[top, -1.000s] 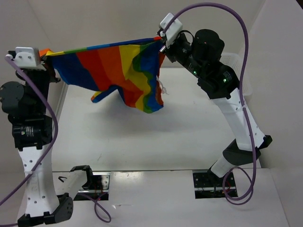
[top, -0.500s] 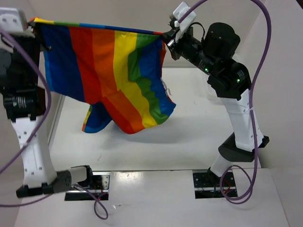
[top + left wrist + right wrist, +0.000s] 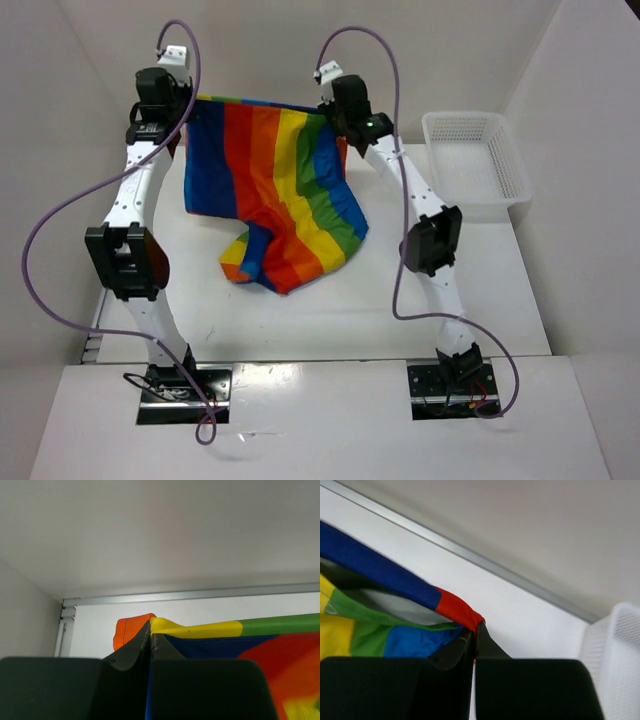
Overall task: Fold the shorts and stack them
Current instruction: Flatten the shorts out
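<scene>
Nearest the arm bases, the table (image 3: 300, 320) lies bare, below and on the near side of both pincers. Next out, the bunched lower end of the shorts (image 3: 285, 200) appears to rest on the table surface, below the pincers and roughly between them, somewhat closer to the right one. From there the cloth rises as a spread sheet of blue, red, orange, yellow and green stripes to its top edge, which is stretched taut from one pincer to the other. Left pincer (image 3: 151, 630): jaws pressed together on the top corner of the shorts, with a yellow band running off to its right and an orange tab of cloth showing just to its left. Right pincer (image 3: 475, 630): jaws likewise clamped on the opposite top corner, at a red section of the hem, with the blue, green and yellow cloth hanging to its left. The white mesh basket (image 3: 518, 175) stands on the table to the right of the right pincer, well apart from the shorts. Beyond both pincers, a metal rail (image 3: 210, 594) runs along the foot of the back wall
</scene>
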Motion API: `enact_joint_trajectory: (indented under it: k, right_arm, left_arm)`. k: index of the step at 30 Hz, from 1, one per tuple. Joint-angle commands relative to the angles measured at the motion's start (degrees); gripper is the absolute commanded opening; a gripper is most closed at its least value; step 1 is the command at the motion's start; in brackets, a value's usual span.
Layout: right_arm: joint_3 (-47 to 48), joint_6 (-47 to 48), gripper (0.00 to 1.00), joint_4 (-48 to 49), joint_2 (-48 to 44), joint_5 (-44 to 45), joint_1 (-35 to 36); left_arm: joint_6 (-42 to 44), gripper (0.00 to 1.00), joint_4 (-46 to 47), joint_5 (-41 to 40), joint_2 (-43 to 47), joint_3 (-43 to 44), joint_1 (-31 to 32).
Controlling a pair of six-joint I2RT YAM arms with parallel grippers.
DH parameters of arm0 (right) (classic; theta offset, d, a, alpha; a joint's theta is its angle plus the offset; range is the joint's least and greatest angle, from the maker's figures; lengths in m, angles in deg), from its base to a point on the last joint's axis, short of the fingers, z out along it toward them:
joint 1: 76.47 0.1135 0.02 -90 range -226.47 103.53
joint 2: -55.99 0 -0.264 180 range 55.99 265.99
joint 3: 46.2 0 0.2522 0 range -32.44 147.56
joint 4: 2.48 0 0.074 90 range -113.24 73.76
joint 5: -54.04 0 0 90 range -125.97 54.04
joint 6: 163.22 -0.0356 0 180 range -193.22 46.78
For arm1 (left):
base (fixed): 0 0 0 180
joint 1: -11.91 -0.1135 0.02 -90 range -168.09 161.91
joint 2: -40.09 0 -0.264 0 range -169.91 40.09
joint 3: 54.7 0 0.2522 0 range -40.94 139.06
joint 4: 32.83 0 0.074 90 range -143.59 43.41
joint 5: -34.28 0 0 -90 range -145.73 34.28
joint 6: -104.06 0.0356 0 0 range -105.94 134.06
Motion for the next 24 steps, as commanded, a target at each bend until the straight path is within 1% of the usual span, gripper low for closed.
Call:
enact_joint_trajectory:
  k: [1,5,7,8,9,10,11,12,13,14,15,16,17,18,19,20,21,22,23,24]
  right_arm:
    - [10.9,-5.3,0.0,-0.2,3.8,8.9,-1.4]
    - [8.4,-7.4,0.0,-1.9,5.1,9.4,-1.4]
    - [7.3,-8.6,0.01,-1.9,6.2,11.3,-1.4]
    - [7.3,-9.4,0.06,-1.4,7.2,12.0,-1.4]
    - [7.3,-9.9,0.34,-0.9,7.9,14.2,-1.4]
    - [7.3,-10.5,0.59,-0.1,8.7,15.4,-1.4]
    - [9.3,-10.5,0.86,-0.1,10.2,16.6,-1.4]
    - [10.1,-11.2,0.99,0.5,10.9,17.9,-1.4]
    - [10.7,-11.7,1.0,0.5,10.9,20.1,-1.4]
    - [10.7,-12.7,1.0,0.5,10.9,21.0,-1.4]
    - [10.7,-12.8,1.0,0.5,10.1,21.6,-1.4]
    - [9.8,-13.4,1.0,0.5,9.1,21.6,-1.4]
    - [9.0,-13.9,1.0,0.0,7.9,21.6,-1.4]
    - [6.4,-13.9,1.0,-0.7,4.8,21.6,-1.4]
    - [4.7,-14.4,1.0,-1.3,3.0,18.7,-1.4]
    - [-0.2,-14.4,1.0,-1.8,0.9,16.9,-1.4]
    - [-3.1,-14.4,1.0,-2.9,-1.5,14.4,-1.4]
    - [-6.2,-13.9,1.0,-3.5,-6.5,11.2,-1.4]
    - [-13.7,-13.1,1.0,-4.2,-9.2,3.1,-1.4]
    - [-18.1,-10.8,1.0,-5.6,-11.9,-1.3,-1.4]
  left_arm:
    - [0.3,0.0,4.8,-4.5,0.8,3.7,-0.1]
    - [0.3,0.0,4.8,-5.6,-0.4,1.0,1.0]
    - [0.3,0.0,5.4,-6.1,-1.0,-0.4,2.1]
    - [0.3,0.0,5.4,-6.8,-1.6,-1.0,2.1]
    - [0.3,0.0,6.1,-7.5,-2.4,-2.0,2.8]
    - [0.3,0.0,7.5,-9.1,-2.4,-2.0,3.5]
    - [0.3,0.0,8.0,-10.5,-3.9,-2.0,3.5]
    - [0.3,0.07,8.0,-12.2,-3.9,-2.0,4.5]
    - [0.3,0.27,8.0,-15.3,-4.4,-2.0,6.0]
    - [0.3,0.72,7.3,-15.9,-3.9,-1.5,6.7]
    - [0.3,0.83,6.4,-15.9,-3.4,-1.5,7.3]
    - [0.3,0.89,4.4,-15.9,-2.6,-0.7,8.0]
    - [0.3,0.93,2.4,-15.4,-1.0,0.9,8.0]
    - [0.3,1.0,-0.2,-14.7,-0.2,2.2,8.0]
    - [0.3,1.0,-7.5,-13.1,0.7,3.8,8.0]
    - [0.3,1.0,-11.0,-9.4,3.0,5.2,8.0]
    - [0.3,1.0,-14.0,-7.3,4.6,4.7,8.0]
    - [0.3,1.0,-19.6,-4.7,6.4,3.3,8.0]
    - [0.3,1.0,-21.7,-2.2,10.5,1.0,8.5]
    - [0.3,1.0,-24.2,-0.2,12.6,-5.4,8.5]
